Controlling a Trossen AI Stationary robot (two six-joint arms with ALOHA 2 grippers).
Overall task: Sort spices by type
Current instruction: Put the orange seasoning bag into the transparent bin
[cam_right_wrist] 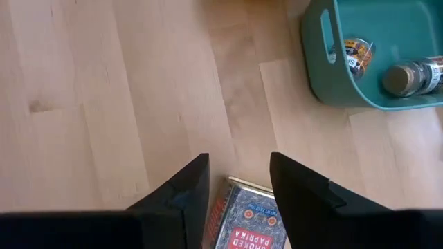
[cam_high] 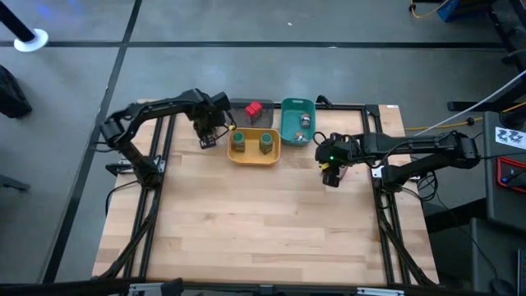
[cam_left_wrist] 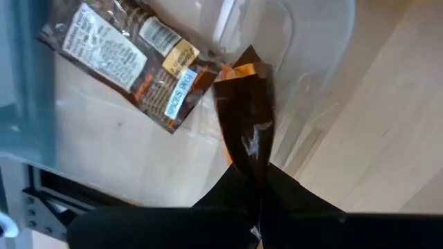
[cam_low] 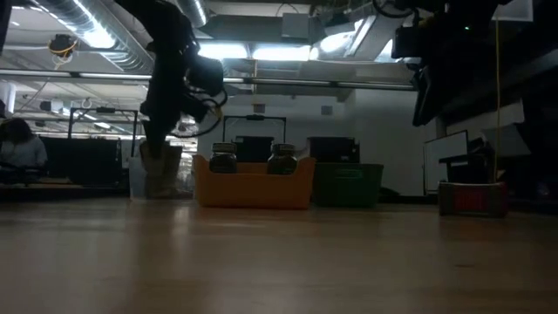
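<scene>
My left gripper (cam_left_wrist: 252,185) (cam_high: 210,136) is shut on a brown crinkly packet (cam_left_wrist: 243,117) over the clear tray (cam_left_wrist: 311,62), where a second brown packet (cam_left_wrist: 131,59) lies flat. My right gripper (cam_right_wrist: 239,173) (cam_high: 331,173) is open and hovers above a red rectangular box (cam_right_wrist: 248,223) (cam_low: 473,199), which lies flat on the table; the fingers stand either side of it without touching. Two green-capped jars (cam_high: 251,142) stand in the yellow tray (cam_high: 255,158). Another red box (cam_high: 253,108) lies in the grey tray. Small round jars (cam_right_wrist: 408,76) lie in the teal tray (cam_right_wrist: 325,69). My left gripper pinches the brown packet by one end (cam_left_wrist: 250,166) between its two fingers. The packet sticks out past the fingertips along their line, over the clear tray's floor. Whether its free end (cam_left_wrist: 243,62) touches the tray, I cannot tell.
The trays stand in a row along the table's far edge: clear, yellow with grey behind it, then teal (cam_high: 297,121). The wide wooden tabletop (cam_high: 263,222) lies between them and the near edge. A person sits in the room at far left (cam_low: 19,148).
</scene>
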